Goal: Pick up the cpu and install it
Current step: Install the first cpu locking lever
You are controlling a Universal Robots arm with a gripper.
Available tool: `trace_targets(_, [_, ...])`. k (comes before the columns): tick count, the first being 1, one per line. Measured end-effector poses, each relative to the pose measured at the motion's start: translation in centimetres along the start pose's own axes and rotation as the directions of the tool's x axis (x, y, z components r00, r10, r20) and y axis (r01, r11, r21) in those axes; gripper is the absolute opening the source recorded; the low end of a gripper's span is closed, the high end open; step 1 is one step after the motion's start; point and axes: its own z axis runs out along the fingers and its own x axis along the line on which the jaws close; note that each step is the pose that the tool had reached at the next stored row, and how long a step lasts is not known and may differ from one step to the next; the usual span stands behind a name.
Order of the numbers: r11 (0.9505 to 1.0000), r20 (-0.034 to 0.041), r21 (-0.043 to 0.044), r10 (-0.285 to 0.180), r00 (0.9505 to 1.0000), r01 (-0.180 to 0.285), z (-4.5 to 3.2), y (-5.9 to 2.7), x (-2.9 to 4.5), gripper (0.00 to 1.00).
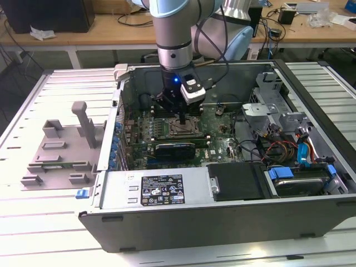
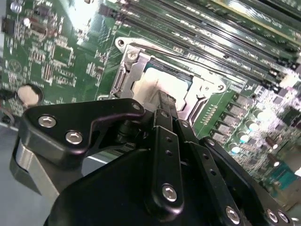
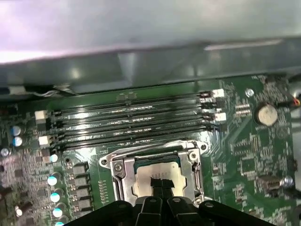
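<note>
The cpu lies flat inside the open motherboard socket, its pale silver top lit in both wrist views. My gripper reaches down into the computer case and stands over the socket. Its two black fingers are pressed together, with their tips at the middle of the cpu's top. Whether the tips touch the chip I cannot tell. The socket's metal frame and its lever wire surround the chip on all sides.
Several black memory slots run beside the socket, with the case's grey wall beyond. A coin battery sits on the board. The power supply and drive bay fill the case's near side. A grey fixture lies outside, at the exterior view's left.
</note>
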Motion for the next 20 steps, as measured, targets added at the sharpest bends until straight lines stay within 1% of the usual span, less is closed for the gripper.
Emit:
trace_targets(1, [0.9997, 0.0012, -0.0027, -0.025, 0.9997, 0.025, 0.01, 0.01, -0.01, 0.11])
trace_targets(6, [0.9997, 0.0009, -0.0024, -0.025, 0.9997, 0.025, -0.12, -0.01, -0.01, 0.11])
trace_targets(8, [0.9997, 0.0012, -0.0026, -0.025, 0.9997, 0.025, -0.84, -0.04, -0.10, 0.11])
trace_targets(10, [0.9997, 0.0011, -0.0026, -0.024, 0.9997, 0.024, -2.25, -0.10, -0.32, 0.11])
trace_targets(11, [0.9997, -0.0005, -0.0024, -0.024, 0.9997, 0.024, -2.54, -0.11, -0.42, 0.11])
trace_targets(12, [0.9997, -0.0030, -0.0023, -0.023, 0.9997, 0.023, -2.55, -0.10, -0.50, 0.11])
trace_targets(13, [0.9998, -0.0122, -0.0013, -0.021, 0.9997, 0.021, -2.55, -0.10, -0.59, 0.11])
trace_targets(14, [0.9998, -0.0259, 0.0000, -0.019, 0.9995, 0.019, -2.54, -0.09, -0.67, 0.11])
trace_targets(15, [0.9998, -0.0441, 0.0017, -0.018, 0.9989, 0.018, -2.53, -0.08, -0.78, 0.11])
trace_targets(16, [0.9998, -0.0466, 0.0019, -0.018, 0.9987, 0.019, -2.53, -0.08, -0.83, 0.11])
trace_targets(20, [0.9998, -0.0480, 0.0018, -0.020, 0.9987, 0.020, -2.46, -0.03, -1.46, 0.11])
